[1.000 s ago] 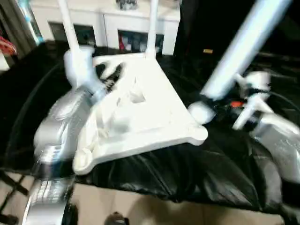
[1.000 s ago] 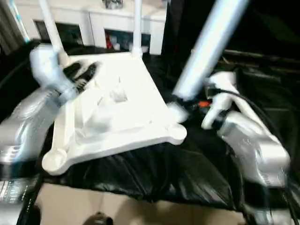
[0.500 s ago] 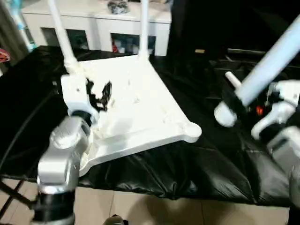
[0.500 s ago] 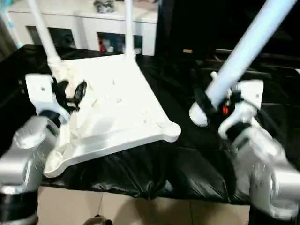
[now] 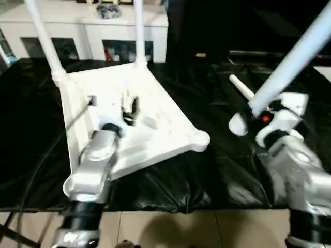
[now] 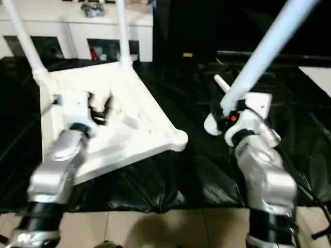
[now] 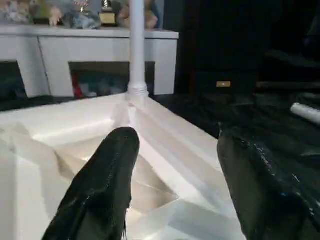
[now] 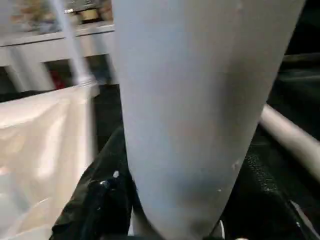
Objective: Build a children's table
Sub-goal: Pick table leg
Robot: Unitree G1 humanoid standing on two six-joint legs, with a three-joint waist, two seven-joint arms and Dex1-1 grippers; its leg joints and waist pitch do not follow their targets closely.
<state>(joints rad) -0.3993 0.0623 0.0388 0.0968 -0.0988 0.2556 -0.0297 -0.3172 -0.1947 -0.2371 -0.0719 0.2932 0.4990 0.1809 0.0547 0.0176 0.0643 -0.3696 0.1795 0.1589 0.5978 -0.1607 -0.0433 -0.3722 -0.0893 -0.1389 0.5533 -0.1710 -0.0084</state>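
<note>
Black sheeting covers our counter (image 5: 217,170), where the tabletop (image 5: 155,119) lies underside-up, exposing its sockets. Our right gripper (image 6: 227,114) jaws clench a leg (image 5: 289,64) for fitting; our left gripper (image 7: 175,170) hovers, jaws apart.

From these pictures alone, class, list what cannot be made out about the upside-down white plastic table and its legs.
- Near-left corner socket: the left silver forearm covers it, eye views.
- Upper ends of the two fitted white legs: cut by the top edge.
- Held leg's upper end: cut off.
- Leg lying on the black cover: partly behind the held one.
</note>
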